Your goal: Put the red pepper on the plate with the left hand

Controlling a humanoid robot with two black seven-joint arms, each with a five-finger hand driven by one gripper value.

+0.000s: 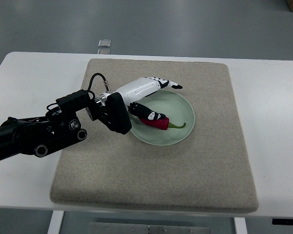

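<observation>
One arm working: left hand comes in from the table's left edge and sits over the plate; right arm isn't in the shot at all.
Pepper spot: red pepper is lying inside the pale green plate, toward its near-left side, green stem pointing to the mat's right edge.
Plate spot: roughly the middle of the beige mat, a bit toward the far edge.
Fingers: upper ones stretched out flat over the plate's far rim; one dark-tipped lower finger is touching or just about touching the pepper's fat end. Honestly can't tell if there's any pinch left.
Stage, my guess: pepper's down, so this is the let-go part.
How I'd do it: spread the fingers fully first, then lift straight up so nothing drags the pepper over the rim.
Watch for: that lower finger snagging the pepper and rolling it.
</observation>
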